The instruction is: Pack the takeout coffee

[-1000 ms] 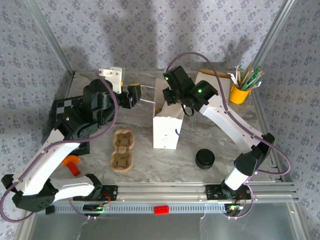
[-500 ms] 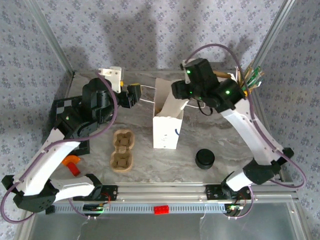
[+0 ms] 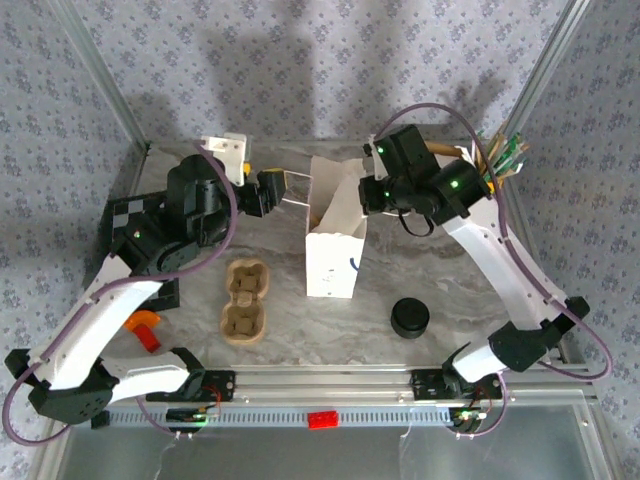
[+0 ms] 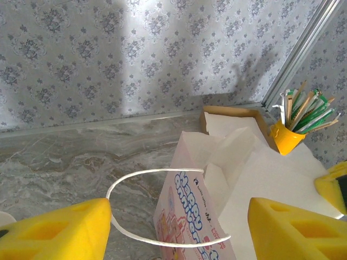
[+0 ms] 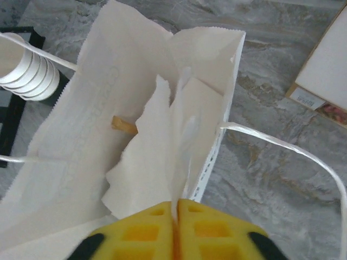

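Lid [image 3: 409, 318] sits on the table [image 3: 450, 275], front right of the bag [image 3: 330, 255]. It is well apart from both grippers, with nothing on or over it.

Bag stands upright mid-table, mouth open. The right wrist view shows crumpled white paper inside and a small tan piece [image 5: 124, 125]; can't tell what it is.

Right gripper [image 5: 176, 214] is over the bag mouth at its right edge, fingers pressed together. A paper fold runs down to the seam; can't tell if it is pinched.

Left gripper [image 4: 179, 216] is at the bag's far left side, fingers wide apart. Handle loop [image 4: 157, 171] lies between them.

Carrier [image 3: 245, 300] is just left of the bag. Yellow pot [image 3: 480, 185] of sticks is in the far right corner, with a brown box [image 4: 230, 112] of white sheets beside it. White stack [image 5: 27, 67] is left of the bag. Orange item [image 3: 145, 325] is by the left arm.
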Tool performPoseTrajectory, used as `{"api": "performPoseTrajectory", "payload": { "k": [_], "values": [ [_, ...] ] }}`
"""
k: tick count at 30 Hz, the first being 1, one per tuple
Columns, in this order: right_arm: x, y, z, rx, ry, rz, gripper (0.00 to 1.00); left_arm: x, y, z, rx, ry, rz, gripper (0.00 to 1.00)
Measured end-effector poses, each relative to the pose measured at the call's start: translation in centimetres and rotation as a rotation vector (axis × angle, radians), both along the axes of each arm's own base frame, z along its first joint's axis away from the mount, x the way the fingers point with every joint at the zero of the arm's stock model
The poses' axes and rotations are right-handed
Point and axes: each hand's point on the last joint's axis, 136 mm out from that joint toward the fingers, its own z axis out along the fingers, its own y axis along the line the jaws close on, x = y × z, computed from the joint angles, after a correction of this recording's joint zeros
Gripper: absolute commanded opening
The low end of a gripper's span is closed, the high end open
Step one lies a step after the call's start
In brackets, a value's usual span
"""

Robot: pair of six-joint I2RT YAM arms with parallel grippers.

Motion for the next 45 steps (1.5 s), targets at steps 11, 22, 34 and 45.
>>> {"api": "performPoseTrajectory", "payload": {
  "k": [11, 22, 34, 45],
  "values": [
    [2.8, 4.1, -2.5, -0.135, 0.058, 0.071, 0.0, 0.1, 0.2, -0.4, 0.007, 0.006, 0.007, 0.68],
    [2.1, 4.6, -4.5, -0.27, 0.101, 0.13, 0.45, 0.4, 0.5, -0.5, 0.007, 0.007, 0.018, 0.68],
    [1.2, 4.3, -1.3, -0.226, 0.04, 0.155, 0.16, 0.5, 0.7, -0.5, 0.008, 0.008, 0.025, 0.68],
    [1.9, 5.8, -6.7, -0.31, 0.186, 0.191, 0.08, 0.7, 0.9, -0.5, 0.008, 0.008, 0.033, 0.68]
  ]
}}
